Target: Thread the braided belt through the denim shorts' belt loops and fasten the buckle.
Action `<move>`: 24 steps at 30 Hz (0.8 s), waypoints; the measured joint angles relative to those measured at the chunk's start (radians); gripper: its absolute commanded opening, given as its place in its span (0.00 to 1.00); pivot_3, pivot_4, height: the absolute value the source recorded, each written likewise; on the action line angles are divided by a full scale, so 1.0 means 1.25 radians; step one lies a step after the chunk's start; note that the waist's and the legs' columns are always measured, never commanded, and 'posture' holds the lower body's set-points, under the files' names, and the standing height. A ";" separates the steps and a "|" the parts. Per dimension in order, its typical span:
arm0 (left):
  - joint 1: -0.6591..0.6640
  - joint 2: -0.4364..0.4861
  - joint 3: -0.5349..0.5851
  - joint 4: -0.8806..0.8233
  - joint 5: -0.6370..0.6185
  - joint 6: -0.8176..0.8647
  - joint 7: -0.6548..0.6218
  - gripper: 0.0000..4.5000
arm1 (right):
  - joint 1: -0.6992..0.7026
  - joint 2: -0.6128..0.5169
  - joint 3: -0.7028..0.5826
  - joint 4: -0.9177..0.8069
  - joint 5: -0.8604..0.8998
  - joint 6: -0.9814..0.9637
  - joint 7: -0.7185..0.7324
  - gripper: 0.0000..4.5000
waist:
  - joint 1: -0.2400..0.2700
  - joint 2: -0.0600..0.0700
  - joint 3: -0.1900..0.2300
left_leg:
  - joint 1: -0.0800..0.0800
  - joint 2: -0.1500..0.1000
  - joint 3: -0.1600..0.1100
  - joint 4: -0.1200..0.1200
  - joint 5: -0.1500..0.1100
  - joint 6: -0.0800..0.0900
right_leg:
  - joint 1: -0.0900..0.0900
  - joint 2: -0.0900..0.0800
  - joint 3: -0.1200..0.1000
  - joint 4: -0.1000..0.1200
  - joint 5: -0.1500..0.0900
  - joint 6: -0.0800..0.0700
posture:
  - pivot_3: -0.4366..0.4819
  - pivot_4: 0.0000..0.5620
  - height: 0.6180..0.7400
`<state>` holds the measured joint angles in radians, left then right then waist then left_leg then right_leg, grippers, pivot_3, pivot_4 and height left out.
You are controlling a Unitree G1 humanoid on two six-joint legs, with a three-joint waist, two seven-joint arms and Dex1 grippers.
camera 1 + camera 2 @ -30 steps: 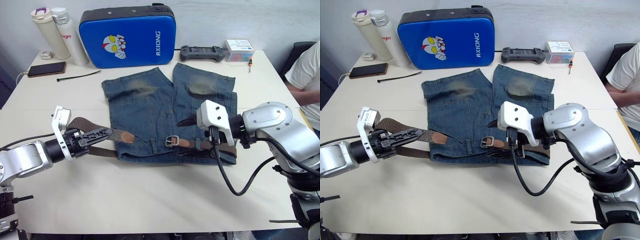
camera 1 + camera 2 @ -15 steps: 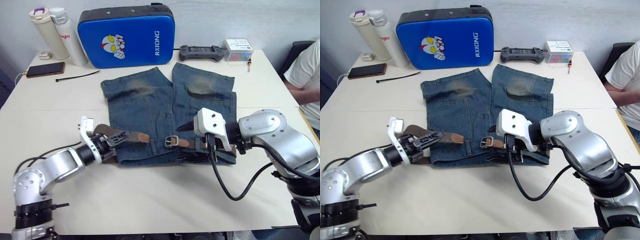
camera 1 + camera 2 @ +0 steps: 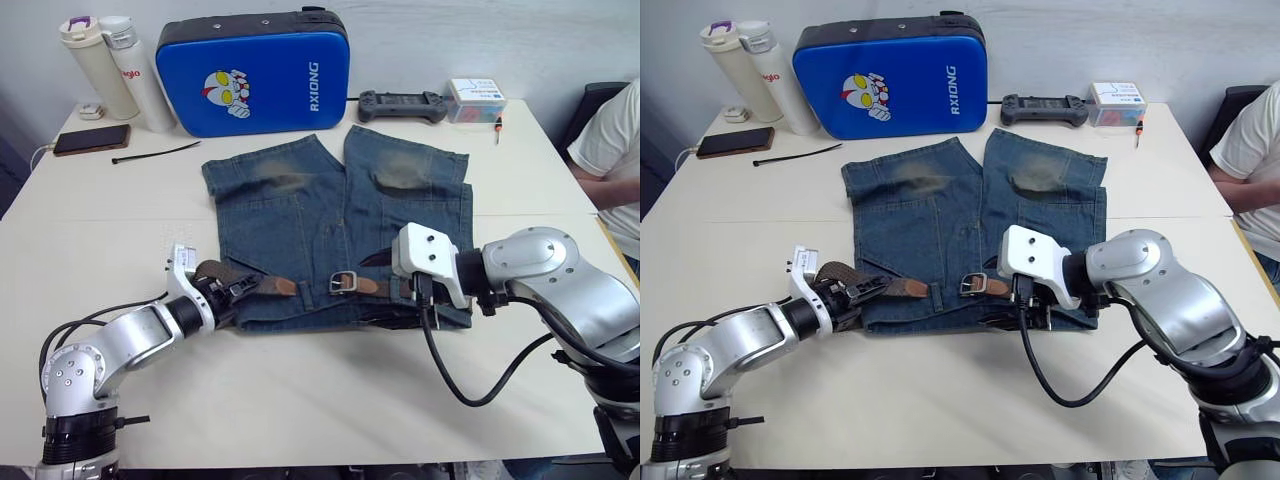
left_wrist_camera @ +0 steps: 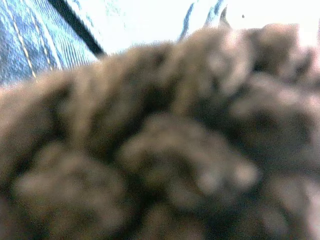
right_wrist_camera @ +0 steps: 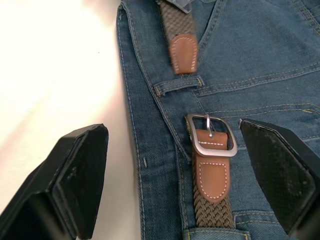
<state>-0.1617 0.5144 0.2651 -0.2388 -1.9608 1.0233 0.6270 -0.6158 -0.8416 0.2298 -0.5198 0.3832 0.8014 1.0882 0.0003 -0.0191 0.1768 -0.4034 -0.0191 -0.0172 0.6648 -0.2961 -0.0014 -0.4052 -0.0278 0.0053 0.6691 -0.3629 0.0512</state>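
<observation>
The denim shorts (image 3: 300,210) lie flat mid-table, waistband toward me. The braided belt (image 3: 212,272) runs along the waistband. My left gripper (image 3: 238,288) is shut on it just behind its tan tip (image 3: 284,287), at the shorts' left edge. The left wrist view holds blurred brown braid (image 4: 160,140). The silver buckle (image 5: 210,135) lies on the waistband between the wide-apart fingers of my open right gripper (image 5: 170,130). A belt loop (image 5: 177,85) sits between the tan tip (image 5: 182,52) and the buckle; the tip ends short of it.
A blue case (image 3: 255,70), two bottles (image 3: 120,65), a phone (image 3: 92,138) and a black cable tie (image 3: 155,153) line the far left. A controller (image 3: 403,103) and small box (image 3: 477,98) sit far right. A person (image 3: 610,140) sits beside the table's right edge.
My left gripper has carried the belt's tan tip rightward along the waistband, closer to the buckle. The right gripper has stayed open over the buckle.
</observation>
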 measured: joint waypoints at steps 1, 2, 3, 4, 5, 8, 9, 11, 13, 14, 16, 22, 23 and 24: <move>0.000 -0.002 -0.009 -0.002 0.000 0.000 0.000 0.00 | 0.000 0.000 0.000 0.001 0.000 -0.001 0.000 0.99 | 0.000 0.000 0.000 | 0.000 0.000 0.000 0.000 0.000 0.000 | 0.000 0.000 0.000 0.000 0.000 0.000 | 0.48 0.27 1.00; 0.000 -0.003 -0.014 -0.004 0.000 -0.002 0.000 0.00 | 0.000 0.000 0.000 0.002 0.000 -0.003 0.000 0.99 | 0.000 0.000 0.000 | 0.000 0.000 0.000 0.000 0.000 0.000 | 0.000 0.000 0.000 0.000 0.000 0.000 | 0.48 0.27 1.00; 0.000 -0.005 -0.020 -0.006 0.000 -0.008 0.003 0.00 | 0.000 0.000 0.000 0.002 0.000 -0.006 0.000 0.99 | 0.000 0.000 0.000 | 0.000 0.000 0.000 0.000 0.000 0.000 | 0.000 0.000 0.000 0.000 0.000 0.000 | 0.48 0.27 1.00; -0.001 -0.008 -0.026 -0.006 0.000 -0.014 0.006 0.00 | 0.000 -0.001 0.000 0.003 0.000 -0.006 0.000 0.99 | 0.000 0.000 0.000 | 0.000 0.000 0.000 0.000 0.000 0.000 | 0.000 0.000 0.000 0.000 0.000 0.000 | 0.48 0.27 1.00; -0.002 -0.015 -0.032 -0.007 0.000 -0.022 0.012 0.00 | 0.000 -0.004 0.000 0.003 0.000 -0.007 -0.001 0.99 | 0.000 0.000 0.000 | 0.000 0.000 0.000 0.000 0.000 0.000 | 0.000 0.000 0.000 0.000 0.000 0.000 | 0.48 0.27 1.00; -0.003 -0.046 -0.049 -0.012 0.000 -0.051 0.039 0.00 | 0.000 -0.007 -0.001 0.003 0.002 -0.005 -0.002 0.99 | 0.001 0.000 0.000 | 0.000 0.000 0.000 0.000 0.000 0.000 | 0.001 0.000 0.000 0.000 0.000 0.000 | 0.48 0.27 1.00; -0.002 -0.061 -0.056 -0.018 0.000 -0.067 0.054 0.00 | 0.000 -0.007 -0.002 0.003 0.006 -0.001 -0.003 0.99 | 0.001 0.000 0.000 | 0.000 0.000 0.000 0.001 0.000 0.000 | 0.001 0.000 0.000 0.000 0.000 0.000 | 0.48 0.27 1.00; 0.002 -0.086 -0.062 -0.020 0.000 -0.085 0.067 0.00 | 0.000 -0.007 -0.006 0.003 0.014 0.008 -0.007 0.99 | 0.001 0.000 0.000 | 0.000 0.000 0.000 0.001 0.000 0.000 | 0.001 0.000 0.000 0.000 0.000 0.000 | 0.48 0.27 1.00; 0.016 -0.130 -0.071 -0.022 0.000 -0.110 0.085 0.00 | 0.000 -0.008 -0.009 0.003 0.021 0.016 -0.009 0.99 | 0.002 0.000 0.000 | 0.001 0.000 0.000 0.001 0.000 0.000 | 0.002 0.000 0.000 0.000 0.000 0.000 | 0.48 0.27 1.00; 0.023 -0.148 -0.076 -0.022 0.000 -0.121 0.092 0.00 | 0.000 -0.010 -0.009 0.003 0.023 0.023 -0.010 0.99 | 0.002 0.000 0.000 | 0.001 0.000 0.000 0.001 0.000 0.000 | 0.002 0.000 -0.001 -0.001 0.000 0.000 | 0.48 0.27 1.00; 0.031 -0.154 -0.096 -0.022 0.000 -0.132 0.101 0.00 | -0.002 -0.020 -0.010 0.003 0.026 0.031 -0.010 0.99 | 0.002 0.000 0.000 | 0.002 0.000 0.000 0.001 0.000 0.000 | 0.004 0.000 -0.001 -0.001 0.000 0.000 | 0.48 0.27 1.00; -0.016 -0.159 -0.171 0.017 0.002 -0.138 0.098 0.00 | -0.034 -0.027 -0.033 -0.002 0.053 0.076 -0.015 0.99 | 0.017 0.001 0.000 | 0.011 0.000 0.000 -0.001 -0.001 0.002 | 0.014 0.000 -0.001 -0.006 0.000 0.001 | 0.48 0.27 1.00; -0.027 -0.154 -0.182 0.022 0.006 -0.135 0.092 0.00 | -0.035 -0.028 -0.033 -0.003 0.056 0.081 -0.017 0.99 | 0.019 0.001 0.000 | 0.011 0.000 0.000 -0.001 -0.001 0.002 | 0.014 0.000 -0.001 -0.006 0.000 0.001 | 0.48 0.27 1.00; -0.039 -0.146 -0.191 0.033 0.012 -0.129 0.083 0.00 | -0.035 -0.030 -0.033 -0.004 0.058 0.087 -0.018 0.99 | 0.021 0.001 0.000 | 0.011 0.000 0.000 -0.001 -0.001 0.002 | 0.014 0.000 -0.001 -0.006 0.000 0.001 | 0.48 0.27 1.00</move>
<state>-0.2100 0.3314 0.0263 -0.1972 -1.9461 0.8616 0.7305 -0.6595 -0.8795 0.1891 -0.5251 0.4562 0.9095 1.0656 0.0261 -0.0183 0.1770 -0.3902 -0.0195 -0.0177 0.6639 -0.2978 0.0016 -0.3878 -0.0278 0.0041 0.6612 -0.3623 0.0524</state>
